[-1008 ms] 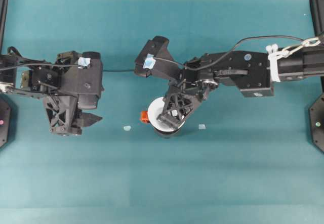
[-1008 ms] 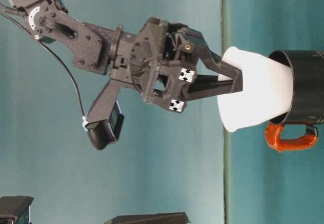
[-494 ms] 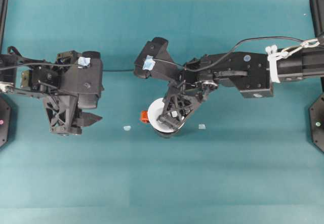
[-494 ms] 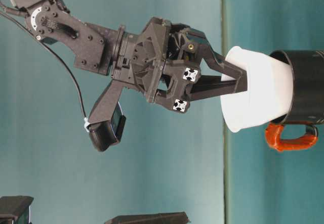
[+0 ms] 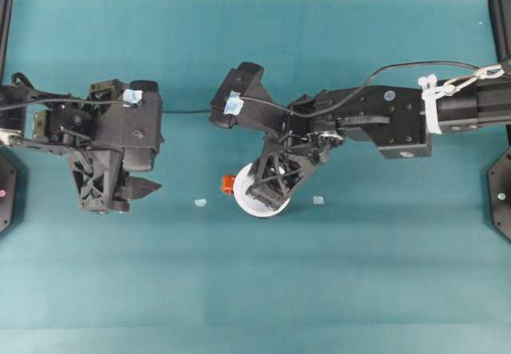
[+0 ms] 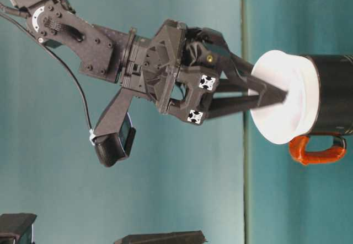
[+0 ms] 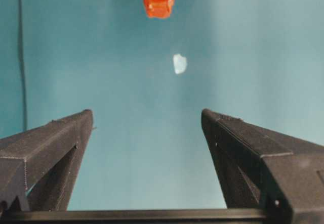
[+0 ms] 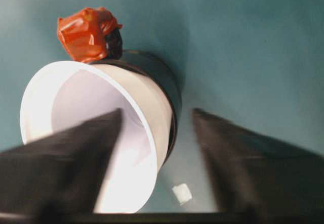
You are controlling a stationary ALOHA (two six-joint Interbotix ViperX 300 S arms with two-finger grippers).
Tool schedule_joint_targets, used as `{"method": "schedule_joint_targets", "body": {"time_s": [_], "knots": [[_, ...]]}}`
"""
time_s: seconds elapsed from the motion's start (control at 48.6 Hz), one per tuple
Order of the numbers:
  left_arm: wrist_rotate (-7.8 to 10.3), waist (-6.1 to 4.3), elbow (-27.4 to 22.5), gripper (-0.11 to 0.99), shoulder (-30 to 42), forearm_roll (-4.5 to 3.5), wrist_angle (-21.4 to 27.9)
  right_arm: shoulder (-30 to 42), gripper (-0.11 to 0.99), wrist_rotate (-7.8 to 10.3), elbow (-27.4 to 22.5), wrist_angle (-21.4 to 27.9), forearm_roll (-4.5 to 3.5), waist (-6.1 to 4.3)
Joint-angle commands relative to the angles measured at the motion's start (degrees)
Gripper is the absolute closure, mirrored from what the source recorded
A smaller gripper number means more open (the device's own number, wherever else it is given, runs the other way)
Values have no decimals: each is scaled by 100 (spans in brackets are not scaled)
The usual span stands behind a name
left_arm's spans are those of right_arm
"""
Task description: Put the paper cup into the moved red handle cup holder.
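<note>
The paper cup (image 6: 287,103) has sunk deeper into the red handle cup holder (image 6: 336,98) than half a second ago, leaving only its rim band showing. The right pincer (image 8: 154,148) has spread, one finger (image 8: 66,158) inside the cup, so placement looks nearly finished. The left pincer (image 7: 147,148) hangs apart over the bench (image 5: 359,290).

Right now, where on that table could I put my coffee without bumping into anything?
The wide bare strip of the table along the near edge is free, and so is the far strip behind both arms. It is crowded mid-table around the paper cup, the holder's red handle and the right gripper.
</note>
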Motion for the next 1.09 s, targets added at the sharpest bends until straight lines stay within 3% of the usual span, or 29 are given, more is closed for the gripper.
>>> {"method": "schedule_joint_targets", "body": {"time_s": [0.0,0.144,0.185,0.37,0.432,0.638,0.761,0.946,1.07], "knots": [[-9,9,-79,-7,-79,26,-26,-44,42,-70,-97,-26,-26,44],[-9,9,-79,-7,-79,26,-26,-79,1,-141,-97,-35,-185,123],[-9,9,-70,-7,-79,18,-26,-88,-4,-141,-105,-35,-193,132],[-26,9,-62,-7,-79,18,-26,-88,-1,-176,-114,-44,-229,123],[-26,9,-53,-7,-88,18,-35,-114,-1,-281,-114,-53,-255,141],[-53,9,-9,-7,-141,18,-35,-483,-1,-896,-123,-70,-264,167],[-79,0,44,-7,-193,18,-35,-896,-1,-967,-53,-79,-264,167],[-281,-9,132,-7,-299,18,-35,-1468,-1,-1099,88,-149,-264,167],[-316,-9,167,-7,-352,18,-26,-1740,-1,-1222,167,-185,-264,211]]}}
